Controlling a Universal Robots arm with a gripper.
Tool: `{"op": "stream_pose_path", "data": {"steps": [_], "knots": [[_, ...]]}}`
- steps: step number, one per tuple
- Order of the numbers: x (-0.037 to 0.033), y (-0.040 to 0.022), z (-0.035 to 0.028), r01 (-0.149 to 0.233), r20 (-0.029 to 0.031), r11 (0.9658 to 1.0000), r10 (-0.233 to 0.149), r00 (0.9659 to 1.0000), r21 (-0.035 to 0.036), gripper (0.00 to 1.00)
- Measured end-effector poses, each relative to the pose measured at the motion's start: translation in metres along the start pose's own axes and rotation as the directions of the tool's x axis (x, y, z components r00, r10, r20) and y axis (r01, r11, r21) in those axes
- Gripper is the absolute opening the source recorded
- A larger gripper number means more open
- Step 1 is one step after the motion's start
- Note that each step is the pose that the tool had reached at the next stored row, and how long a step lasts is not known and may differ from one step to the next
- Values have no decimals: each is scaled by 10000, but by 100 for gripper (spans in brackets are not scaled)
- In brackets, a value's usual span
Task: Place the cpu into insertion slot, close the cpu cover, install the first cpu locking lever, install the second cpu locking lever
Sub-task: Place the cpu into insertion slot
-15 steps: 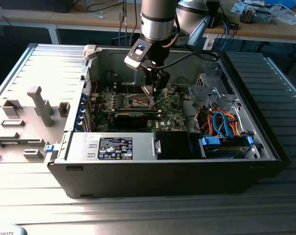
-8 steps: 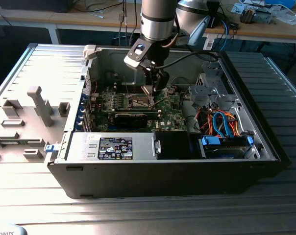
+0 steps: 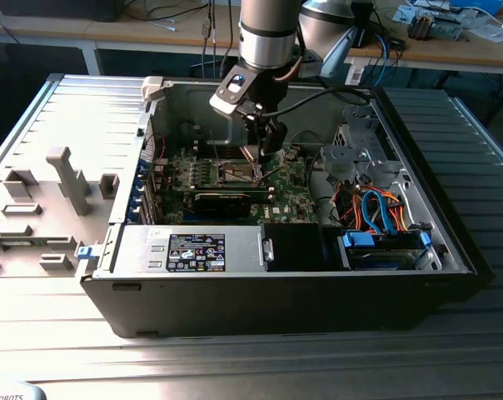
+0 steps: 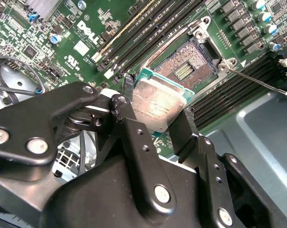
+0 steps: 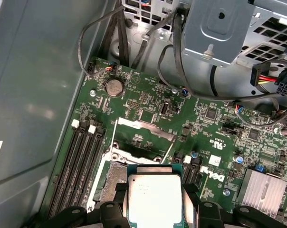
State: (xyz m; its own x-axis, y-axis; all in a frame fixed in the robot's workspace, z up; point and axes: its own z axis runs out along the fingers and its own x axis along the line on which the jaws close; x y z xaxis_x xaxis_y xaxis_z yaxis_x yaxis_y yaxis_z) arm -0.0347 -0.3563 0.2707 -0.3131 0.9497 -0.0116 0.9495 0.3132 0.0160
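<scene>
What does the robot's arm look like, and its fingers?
The arm is a round silver-grey tube with a dark band. A black cable loops beside it. Its fingers are flat black jointed bars dotted with silver screws.

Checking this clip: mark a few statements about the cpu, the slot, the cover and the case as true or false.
1. The gripper holds the cpu between its fingers. True.
2. The cpu sits in the insertion slot. False: the fingers hold it above the board, and the slot is empty with its contacts showing.
3. The cpu cover is shut over the slot. False: it is swung open and the slot is bare.
4. The computer case lies on its side, open at the top. True.
5. A round coin battery sits on the green board. True.
</scene>
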Motion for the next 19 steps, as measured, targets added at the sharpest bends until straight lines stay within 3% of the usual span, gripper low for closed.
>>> {"op": "stream_pose_path", "data": {"steps": [19], "knots": [[0,0,0,-420,16,9991,420,9991,7,54]]}}
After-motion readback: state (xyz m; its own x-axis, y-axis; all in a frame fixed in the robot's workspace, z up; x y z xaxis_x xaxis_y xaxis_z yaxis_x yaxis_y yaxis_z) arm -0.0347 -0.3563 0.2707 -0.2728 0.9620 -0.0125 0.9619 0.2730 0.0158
